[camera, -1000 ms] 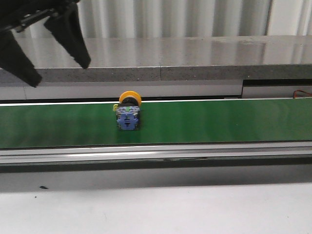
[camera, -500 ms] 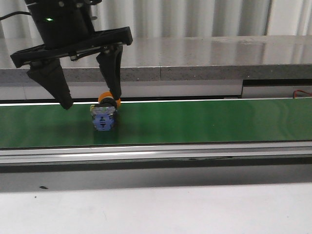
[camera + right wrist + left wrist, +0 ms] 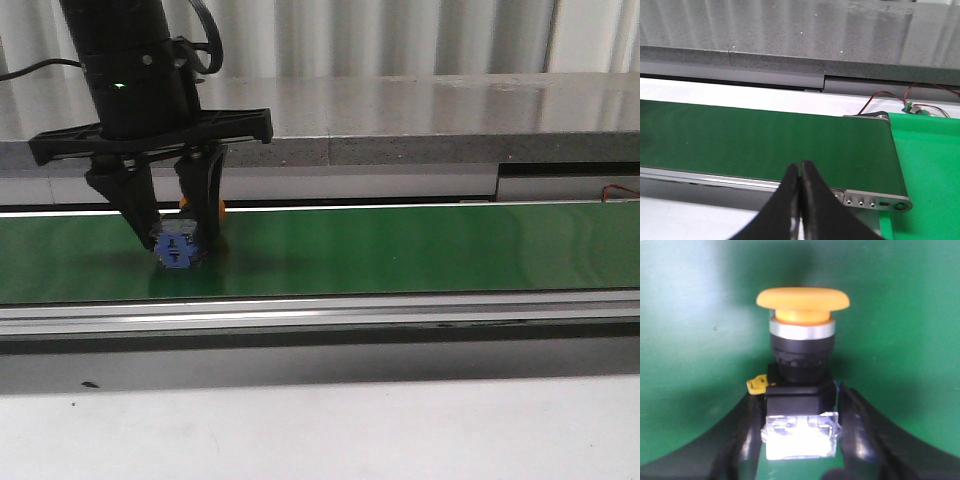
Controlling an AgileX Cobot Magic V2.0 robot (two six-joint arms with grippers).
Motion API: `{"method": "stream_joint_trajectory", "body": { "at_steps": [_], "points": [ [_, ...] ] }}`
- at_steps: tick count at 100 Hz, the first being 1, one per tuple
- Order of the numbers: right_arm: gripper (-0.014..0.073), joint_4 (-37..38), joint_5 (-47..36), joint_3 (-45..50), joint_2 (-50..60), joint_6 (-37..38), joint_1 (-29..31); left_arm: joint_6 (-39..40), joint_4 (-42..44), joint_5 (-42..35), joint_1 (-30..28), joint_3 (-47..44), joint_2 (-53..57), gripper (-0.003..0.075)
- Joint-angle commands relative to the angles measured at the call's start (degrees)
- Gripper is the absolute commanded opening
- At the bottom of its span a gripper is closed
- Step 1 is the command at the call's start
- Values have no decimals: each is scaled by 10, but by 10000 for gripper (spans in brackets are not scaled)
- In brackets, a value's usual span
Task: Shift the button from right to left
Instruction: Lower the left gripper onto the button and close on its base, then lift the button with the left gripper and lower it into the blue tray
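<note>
Green belt (image 3: 400, 250) under grey ledge. Button (image 3: 178, 244) at belt's left, 9 o'clock of centre, lying cap toward 12. Left gripper (image 3: 172, 232) straddling blue block, fingers (image 3: 742, 440) beside its sides, contact unclear. Right gripper (image 3: 800, 172) closed, empty, well apart.

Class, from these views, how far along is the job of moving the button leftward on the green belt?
Done: the left gripper has its fingers on either side of the button on the green belt.
In hand: closing on its block; whether the grip is firm cannot be told.
Left: lifting and placing it. The right gripper is shut, idle.
</note>
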State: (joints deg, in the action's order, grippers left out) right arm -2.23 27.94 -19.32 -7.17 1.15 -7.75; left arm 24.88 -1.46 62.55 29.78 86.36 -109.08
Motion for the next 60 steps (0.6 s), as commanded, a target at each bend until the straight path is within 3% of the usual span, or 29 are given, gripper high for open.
{"method": "stream_joint_trajectory", "body": {
  "at_steps": [1, 10, 29, 60],
  "points": [
    [-68, 5, -46, -14, -6, -4, 0, 8, -3, -7, 4, 17, 27, 52],
    [-68, 5, -46, -14, -6, -4, 0, 8, -1, -8, 4, 17, 30, -20],
    [-68, 5, -46, -14, -6, -4, 0, 8, 8, -11, -5, 17, 52, -20],
    [-68, 5, -46, -14, -6, -4, 0, -55, 8, 33, -115, 23, 99, -20]
  ]
}}
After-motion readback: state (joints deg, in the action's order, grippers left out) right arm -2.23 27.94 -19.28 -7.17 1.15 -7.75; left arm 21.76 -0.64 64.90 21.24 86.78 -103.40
